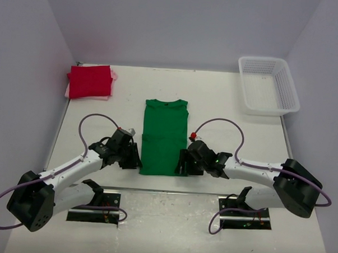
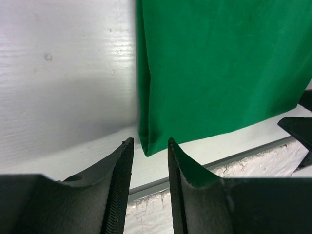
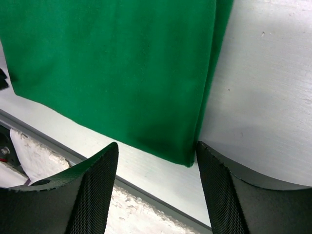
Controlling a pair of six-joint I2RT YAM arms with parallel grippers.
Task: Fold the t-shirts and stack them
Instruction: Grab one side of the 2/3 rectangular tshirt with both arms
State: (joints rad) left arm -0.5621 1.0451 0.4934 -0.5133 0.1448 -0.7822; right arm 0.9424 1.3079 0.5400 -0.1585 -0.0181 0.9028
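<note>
just between left gripper [image 1: 136, 160], right gripper [image 1: 183, 163]: green t-shirt [image 1: 164, 134], seemingly unheld

Robotics laboratory test cell. A white table [image 1: 226, 101] is boxed in by plain pale walls [image 1: 173, 26] at the top, left and right of the frame. Two white-and-black robot arms, the left arm [image 1: 72, 168] and the right arm [image 1: 257, 169], are bolted to metal plates [image 1: 95, 214] at the lower edge, purple cables [image 1: 99, 115] looping free. A green t-shirt [image 1: 164, 137], a folded red t-shirt [image 1: 90, 81] and a white basket [image 1: 269, 109] lie on the table.
</note>
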